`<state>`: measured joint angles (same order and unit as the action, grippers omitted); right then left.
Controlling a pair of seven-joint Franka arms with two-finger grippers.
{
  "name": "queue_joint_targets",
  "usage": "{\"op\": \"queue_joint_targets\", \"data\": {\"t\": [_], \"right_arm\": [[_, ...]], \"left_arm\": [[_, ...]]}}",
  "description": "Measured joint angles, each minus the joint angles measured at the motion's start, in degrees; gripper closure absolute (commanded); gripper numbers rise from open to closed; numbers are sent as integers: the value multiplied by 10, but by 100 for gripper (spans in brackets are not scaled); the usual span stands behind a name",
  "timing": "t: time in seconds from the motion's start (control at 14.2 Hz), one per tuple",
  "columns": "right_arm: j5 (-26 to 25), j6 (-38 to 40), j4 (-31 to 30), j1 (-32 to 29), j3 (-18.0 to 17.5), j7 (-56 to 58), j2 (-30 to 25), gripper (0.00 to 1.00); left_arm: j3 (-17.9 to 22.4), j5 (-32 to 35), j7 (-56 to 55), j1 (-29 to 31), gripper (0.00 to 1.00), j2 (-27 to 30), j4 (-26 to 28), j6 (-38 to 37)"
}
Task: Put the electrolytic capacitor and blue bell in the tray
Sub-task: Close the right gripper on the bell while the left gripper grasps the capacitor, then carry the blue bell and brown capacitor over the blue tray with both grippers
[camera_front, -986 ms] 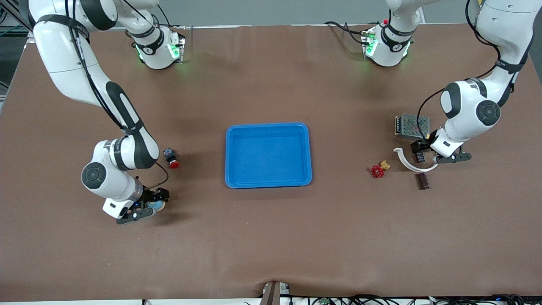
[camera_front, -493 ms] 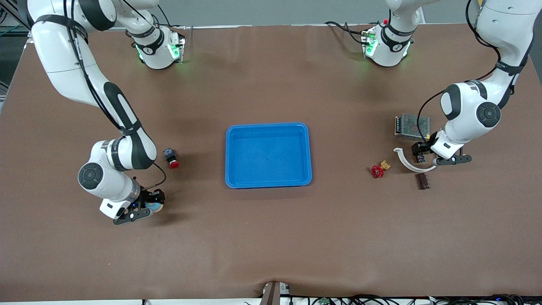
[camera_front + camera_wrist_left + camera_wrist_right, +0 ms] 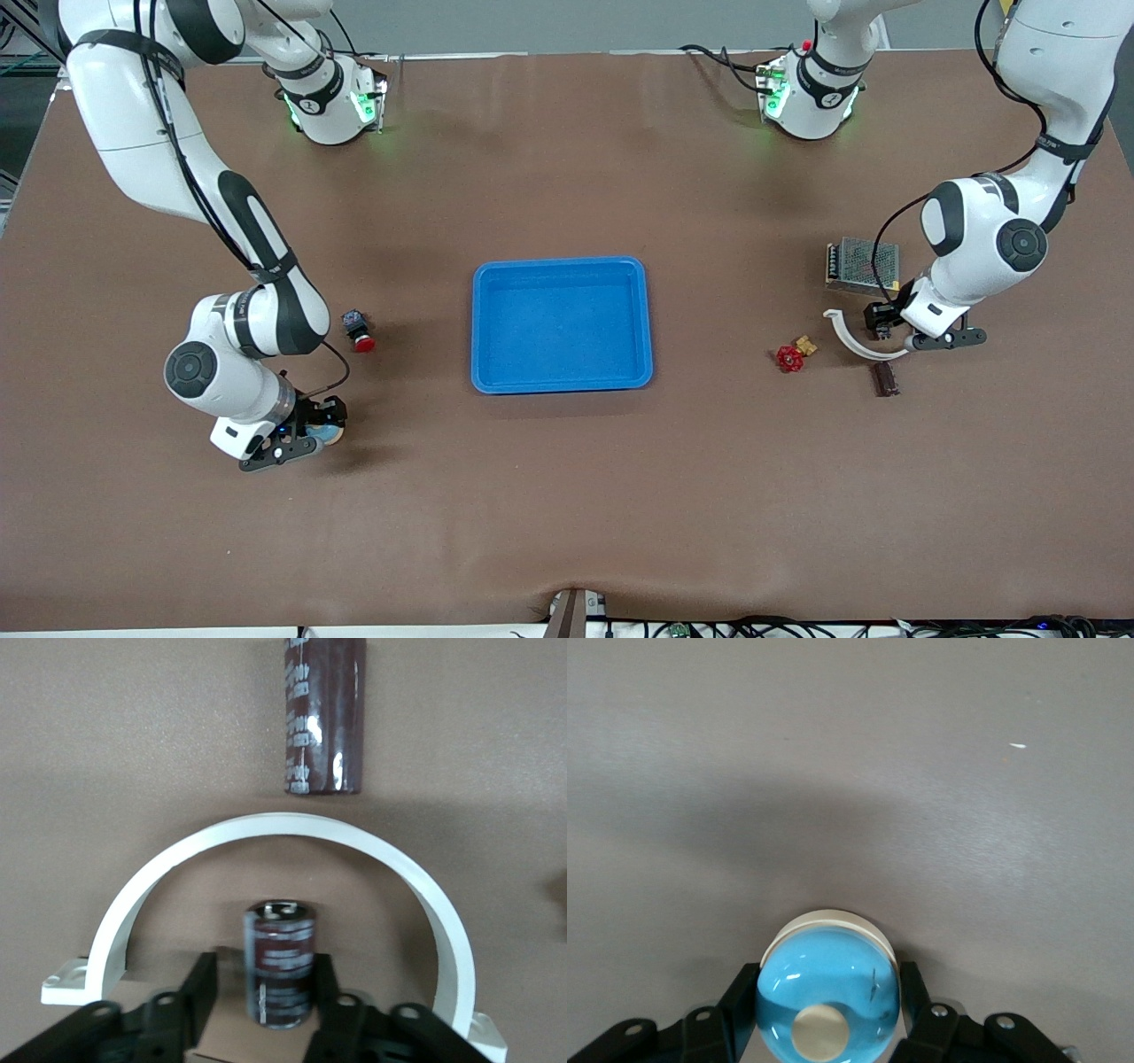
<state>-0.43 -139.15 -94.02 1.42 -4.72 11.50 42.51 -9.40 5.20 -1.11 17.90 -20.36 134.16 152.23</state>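
Observation:
The blue tray (image 3: 562, 266) lies at the table's middle with nothing in it. At the left arm's end, a small dark electrolytic capacitor (image 3: 280, 961) lies on its side inside a white arc-shaped bracket (image 3: 292, 826). My left gripper (image 3: 266, 973) is low around the capacitor. One finger (image 3: 324, 979) is against it, and a narrow gap shows at the other. A second, larger capacitor (image 3: 884, 378) lies nearer the front camera. At the right arm's end, my right gripper (image 3: 314, 436) is shut on the blue bell (image 3: 828, 992), which sits on the table.
A red push button (image 3: 357, 330) sits between the right arm and the tray. A red valve handle with a brass fitting (image 3: 789, 357) lies between the tray and the white bracket (image 3: 849, 339). A metal mesh box (image 3: 862, 265) stands beside the left gripper (image 3: 886, 326).
The left fingers have drawn in around the capacitor. The right fingers have closed onto the blue bell. The left hand shifted slightly.

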Motion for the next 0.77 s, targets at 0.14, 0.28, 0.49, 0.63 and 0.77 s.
{"op": "queue_joint_targets", "data": {"t": [0.14, 0.28, 0.49, 0.63, 0.77], "right_arm": [[0, 58, 30, 6, -2, -22, -1, 68], [0, 126, 69, 16, -4, -65, -3, 68], [0, 168, 100, 45, -8, -137, -7, 68], [1, 192, 104, 74, -10, -204, -13, 68], [1, 208, 105, 114, -11, -286, -22, 68]], "left_arm": [[0, 0, 0, 0, 100, 0, -1, 0], [-1, 0, 0, 0, 100, 0, -3, 0], [-9, 0, 0, 0, 100, 2, -10, 1], [-12, 0, 0, 0, 100, 11, -13, -1], [-19, 0, -4, 0, 100, 24, -14, -9]]}}
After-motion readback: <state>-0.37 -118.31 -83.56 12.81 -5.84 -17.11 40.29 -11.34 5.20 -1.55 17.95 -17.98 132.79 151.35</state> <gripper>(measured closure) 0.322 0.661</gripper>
